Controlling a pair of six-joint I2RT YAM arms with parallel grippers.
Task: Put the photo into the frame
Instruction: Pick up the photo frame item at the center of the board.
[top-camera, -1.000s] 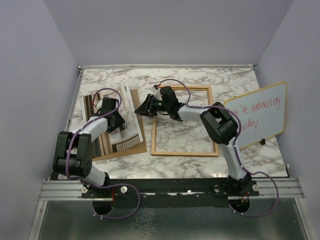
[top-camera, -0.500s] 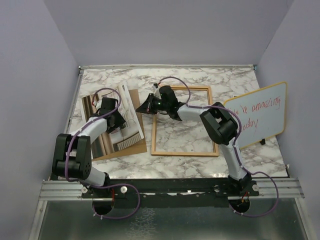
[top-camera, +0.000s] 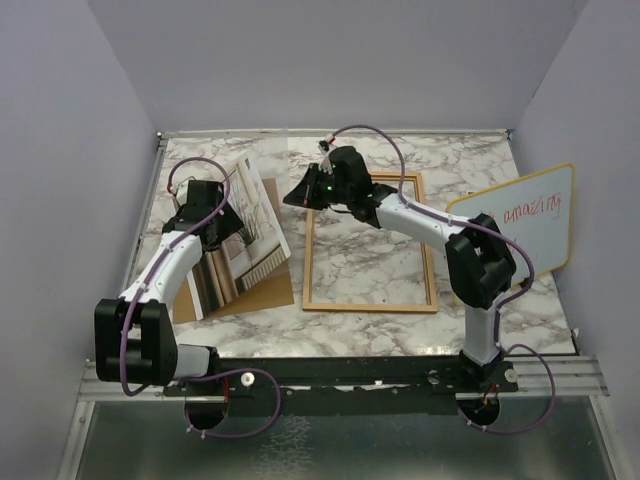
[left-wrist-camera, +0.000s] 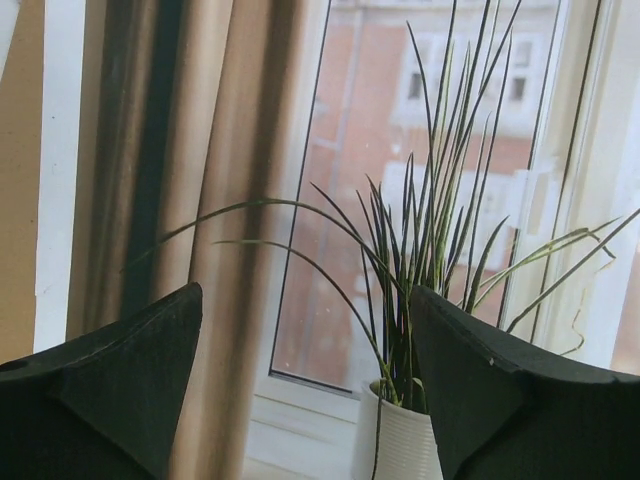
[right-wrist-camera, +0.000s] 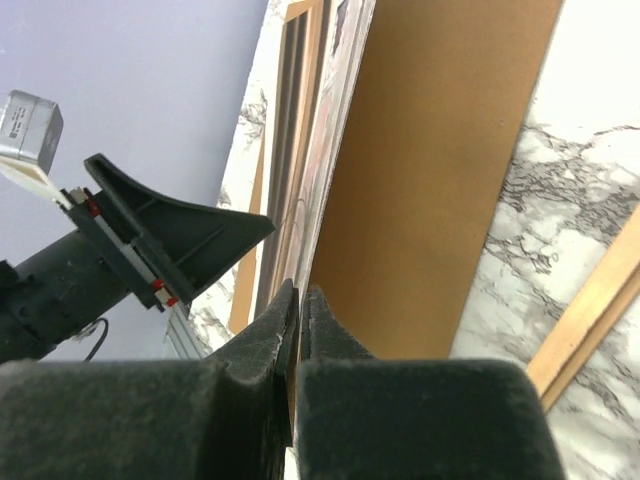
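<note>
The photo stands tilted, its right edge raised off the brown back board that lies flat at the left. My right gripper is shut on the edge of a clear sheet over the photo; in the right wrist view the jaws pinch the sheet edge-on above the board. My left gripper hovers open over the photo's face. The left wrist view is filled by the print, with the open gripper just above it. The orange-brown frame rim lies flat at centre with marble showing inside.
A yellow-rimmed whiteboard with red handwriting leans at the right wall. The right arm reaches across the frame's top left corner. Purple walls enclose the marble table on three sides.
My right gripper has risen and moved back, lifting the clear sheet's edge so the sheet tilts up steeply. My left gripper has moved back and to the left over the photo.
</note>
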